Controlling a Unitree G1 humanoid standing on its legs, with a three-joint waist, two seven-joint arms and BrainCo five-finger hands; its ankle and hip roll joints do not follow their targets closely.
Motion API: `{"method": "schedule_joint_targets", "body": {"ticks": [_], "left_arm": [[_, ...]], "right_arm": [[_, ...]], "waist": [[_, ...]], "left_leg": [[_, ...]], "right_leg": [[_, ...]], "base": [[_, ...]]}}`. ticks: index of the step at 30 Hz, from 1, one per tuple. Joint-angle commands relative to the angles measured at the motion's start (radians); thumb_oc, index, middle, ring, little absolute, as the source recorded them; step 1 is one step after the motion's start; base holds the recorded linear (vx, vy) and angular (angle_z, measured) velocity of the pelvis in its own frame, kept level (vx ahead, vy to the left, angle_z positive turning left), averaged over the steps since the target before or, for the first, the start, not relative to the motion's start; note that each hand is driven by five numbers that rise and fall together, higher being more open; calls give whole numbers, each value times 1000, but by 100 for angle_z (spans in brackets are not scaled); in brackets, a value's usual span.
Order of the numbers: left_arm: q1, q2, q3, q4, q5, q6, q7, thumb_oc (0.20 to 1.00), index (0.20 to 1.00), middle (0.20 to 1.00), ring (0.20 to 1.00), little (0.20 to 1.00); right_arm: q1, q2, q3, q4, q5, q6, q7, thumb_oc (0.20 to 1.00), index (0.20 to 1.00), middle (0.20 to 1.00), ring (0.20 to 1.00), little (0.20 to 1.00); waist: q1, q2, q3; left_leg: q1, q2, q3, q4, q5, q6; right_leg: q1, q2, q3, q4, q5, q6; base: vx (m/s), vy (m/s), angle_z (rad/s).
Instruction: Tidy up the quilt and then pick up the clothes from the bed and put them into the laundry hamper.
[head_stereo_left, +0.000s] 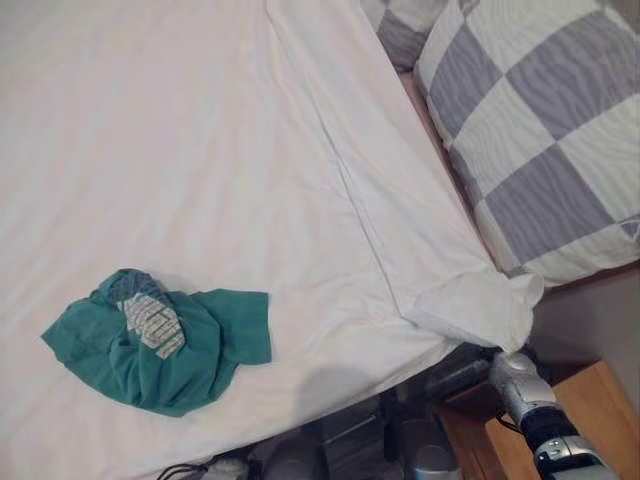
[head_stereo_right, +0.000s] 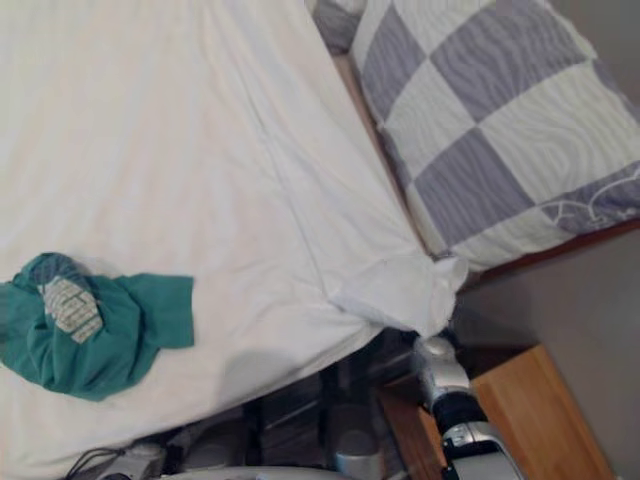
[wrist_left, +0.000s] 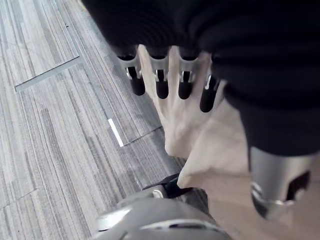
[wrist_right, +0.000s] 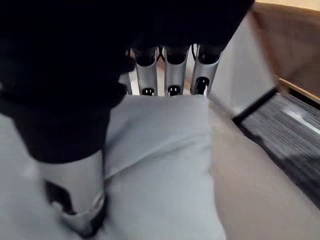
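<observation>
So the left hand (wrist_left: 210, 75) is just hanging there with its fingers (wrist_left: 161, 82) straight and relaxed in a row, nothing held between them and the thumb (wrist_left: 275, 185), which sits off on its own. Past the fingertips there's a beige drape of fabric (wrist_left: 200, 130), looks like the side of the bed, hanging down to the floor (wrist_left: 55, 135). The floor itself is grey wood-look planks with a pale seam line running across it and a small white mark close to the foot of the fabric.
</observation>
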Motion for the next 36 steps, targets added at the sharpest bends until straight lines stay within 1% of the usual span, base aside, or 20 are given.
{"method": "schedule_joint_targets", "body": {"ticks": [1,4,7,8,10,14,15,17,18,19,20,22,23,24,25,26,27,30,31,36], "left_arm": [[0,-10,-2,57,60,-35,3,1000,1000,1000,1000,1000],[13,8,2,67,67,-47,-10,1000,1000,1000,1000,1000],[9,19,8,69,67,-42,-17,1000,1000,1000,1000,1000],[7,25,12,70,64,-41,-20,1000,1000,1000,1000,1000],[3,36,20,70,64,-36,-26,1000,1000,1000,1000,1000],[-1,47,27,70,55,-29,-25,1000,1000,1000,1000,1000],[-1,50,27,65,51,-24,-23,1000,1000,1000,1000,1000],[-2,51,21,57,27,-15,-14,1000,1000,1000,1000,1000],[1,48,22,47,21,-9,-6,1000,1000,1000,1000,1000],[4,46,24,46,17,-8,-2,1000,1000,1000,1000,1000],[4,45,25,46,15,-7,-1,1000,1000,1000,1000,1000],[12,27,45,54,20,-13,4,1000,1000,1000,1000,1000],[12,23,48,54,23,-13,6,1000,1000,1000,1000,1000],[13,15,51,54,28,-11,9,1000,1000,1000,1000,1000],[7,11,51,58,31,-9,8,1000,1000,1000,1000,1000],[1,5,46,65,33,-8,10,1000,1000,1000,1000,1000],[-9,-8,39,73,32,-6,17,1000,1000,1000,1000,1000],[-27,-31,14,89,24,-10,28,1000,1000,1000,1000,1000],[-34,-48,-3,98,19,-20,34,1000,1000,1000,1000,1000],[-40,-73,-50,100,12,-34,45,1000,1000,1000,1000,1000]], "right_arm": [[301,-86,-143,415,256,272,-142,1000,1000,1000,1000,1000],[317,-127,-218,464,280,275,-172,1000,1000,1000,1000,1000],[332,-177,-278,477,304,261,-179,1000,1000,1000,1000,1000],[337,-193,-302,475,308,274,-162,1000,1000,1000,1000,1000],[349,-228,-342,447,300,210,-191,1000,1000,1000,1000,1000],[350,-295,-393,323,286,169,-238,1000,1000,1000,1000,1000],[342,-327,-404,264,270,174,-269,1000,1000,1000,1000,1000],[332,-371,-425,146,230,113,-313,1000,1000,1000,1000,1000],[317,-395,-417,-51,197,110,-390,1000,1000,1000,1000,1000],[305,-411,-414,-160,166,103,-410,1000,1000,1000,1000,1000],[302,-413,-413,-186,156,100,-412,1000,1000,1000,1000,1000],[210,-456,-366,-552,-11,167,-430,1000,1000,1000,1000,1000],[190,-464,-353,-611,-27,206,-447,1000,1000,1000,1000,1000],[165,-472,-333,-655,-62,182,-418,1000,1000,1000,1000,1000],[114,-498,-304,-723,-79,209,-406,545,545,545,545,545],[62,-520,-281,-776,-93,232,-381,319,319,319,319,319],[-13,-541,-244,-823,-114,233,-341,200,200,200,200,200],[-154,-554,-154,-928,-150,267,-282,200,200,200,200,200],[-242,-542,-92,-976,-201,279,-235,200,200,200,200,200],[-411,-494,51,-1032,-288,329,-184,200,200,200,200,200]], "waist": [[-59,45,41],[-59,31,27],[-61,19,16],[-62,15,14],[-65,5,8],[-67,-10,-2],[-67,-14,-5],[-67,-17,-7],[-67,-19,-3],[-67,-18,-1],[-67,-18,0],[-61,-12,3],[-60,-11,4],[-57,-10,4],[-54,-8,5],[-47,-6,4],[-43,-4,7],[-28,1,14],[-17,6,20],[21,18,37]], "left_leg": [[-47,3,67,-5,-70,-10],[-43,12,67,-5,-68,-14],[-41,17,66,-5,-65,-16],[-41,21,67,-5,-64,-17],[-40,27,66,-5,-62,-18],[-39,34,59,-5,-63,-17],[-38,35,56,-5,-63,-16],[-38,36,45,-5,-62,-17],[-41,32,38,-5,-63,-15],[-44,29,32,-5,-63,-13],[-44,29,30,-5,-63,-13],[-52,20,12,-5,-64,-7],[-53,20,10,-5,-64,-6],[-56,19,9,-5,-64,-5],[-59,17,6,-5,-64,-5],[-64,16,7,-5,-62,-6],[-71,15,8,-5,-59,-7],[-82,13,16,-5,-56,-10],[-91,9,22,-5,-54,-11],[-109,-3,20,-5,-50,-12]], "right_leg": [[-27,-23,10,25,-80,86],[-29,-15,15,27,-75,90],[-30,-13,17,28,-70,95],[-31,-12,19,29,-69,96],[-34,-10,19,32,-66,99],[-37,-5,20,35,-62,100],[-36,-4,21,35,-61,99],[-36,-3,18,37,-59,98],[-41,-4,18,44,-61,96],[-44,-4,20,47,-62,94],[-44,-3,21,48,-63,93],[-54,-5,24,52,-71,88],[-55,-5,24,52,-72,87],[-57,-6,25,51,-74,85],[-60,-6,24,51,-75,83],[-64,-8,21,50,-76,82],[-68,-9,16,48,-76,79],[-74,-15,-1,47,-78,75],[-75,-19,-14,45,-81,72],[-76,-29,-47,50,-87,66]], "base": [[40,-44,5],[21,-26,1],[0,0,0],[0,0,0],[-29,-25,-10],[-25,-19,-24],[-3,-3,-14],[-12,8,-16],[-42,33,-22],[-46,38,-24],[-40,52,-18],[-42,71,-10],[-33,60,-4],[-20,43,-10],[-28,55,-8],[-33,62,1],[-34,57,2],[-35,55,15],[-44,56,20],[-27,17,14]]}}
